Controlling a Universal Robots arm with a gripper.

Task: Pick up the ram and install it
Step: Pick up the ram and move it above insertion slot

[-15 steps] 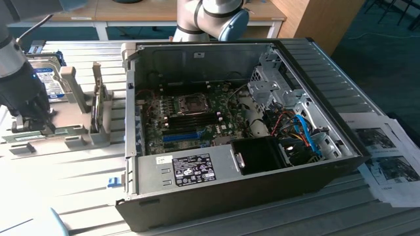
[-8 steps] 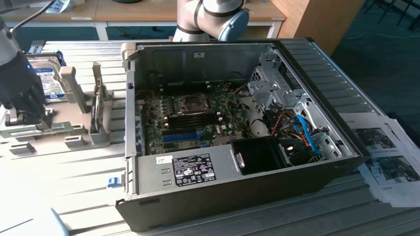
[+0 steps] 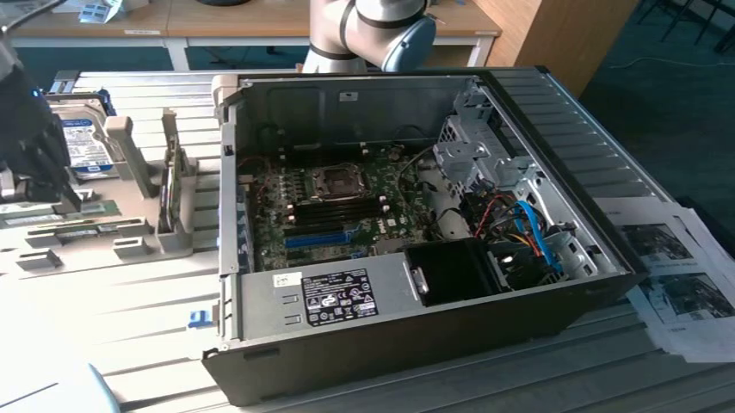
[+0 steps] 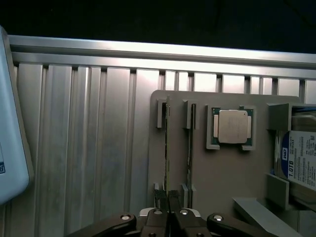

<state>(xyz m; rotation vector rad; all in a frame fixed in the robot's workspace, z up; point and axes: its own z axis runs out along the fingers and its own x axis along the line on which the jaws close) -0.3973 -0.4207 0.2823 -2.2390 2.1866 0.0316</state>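
Note:
The ram (image 4: 167, 148) is held on edge above its slot in the grey parts holder (image 4: 207, 187), a thin green stick seen from above. My gripper (image 4: 168, 201) sits over its near end, with its dark fingers shut against both faces of the stick. A second stick (image 4: 190, 143) stands in the parallel slot beside it. In the exterior view my gripper (image 3: 46, 176) is a dark shape at the far left, low over the holder (image 3: 126, 232). The open computer case (image 3: 574, 129) lies to the exterior view's right, its motherboard (image 3: 344, 211) exposed.
A square silver processor chip (image 4: 232, 126) rests in a recess of the holder, and a hard drive (image 4: 302, 160) with a blue-white label lies beyond it. Ribbed aluminium table (image 4: 89, 148) surrounds the holder. Printed papers (image 3: 677, 275) lie at the exterior view's right.

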